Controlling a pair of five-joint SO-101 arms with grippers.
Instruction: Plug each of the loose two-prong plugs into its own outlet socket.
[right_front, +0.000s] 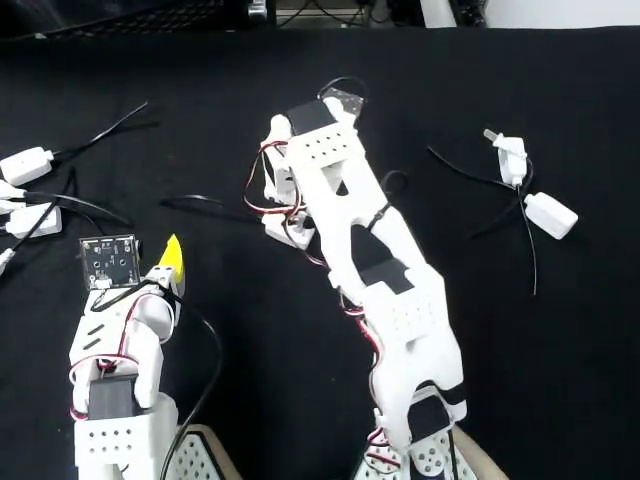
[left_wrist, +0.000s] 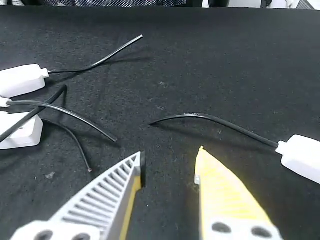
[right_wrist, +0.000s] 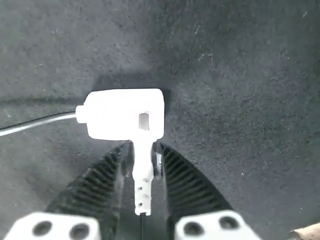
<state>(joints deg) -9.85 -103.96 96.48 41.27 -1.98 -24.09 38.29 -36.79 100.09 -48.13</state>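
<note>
My right gripper (right_wrist: 142, 148) is shut on the narrow white stem of a two-prong plug (right_wrist: 142, 185). The plug's head meets a white outlet socket block (right_wrist: 124, 120) lying on the black cloth, with a thin cable leaving its side. In the high view this block (right_front: 292, 233) lies at mid table, under the long right arm. My left gripper (left_wrist: 167, 165) is open above bare cloth, its yellow finger (right_front: 172, 255) pointing away from me. The same white block (left_wrist: 302, 157) with its black cable lies just beyond it.
White plug and socket pieces (right_front: 25, 165) with black cables (left_wrist: 65, 112) lie at the table's left edge. Another plug (right_front: 512, 155) and a socket (right_front: 550, 213) lie at the right. A loose black wire (right_front: 200, 203) runs between the arms.
</note>
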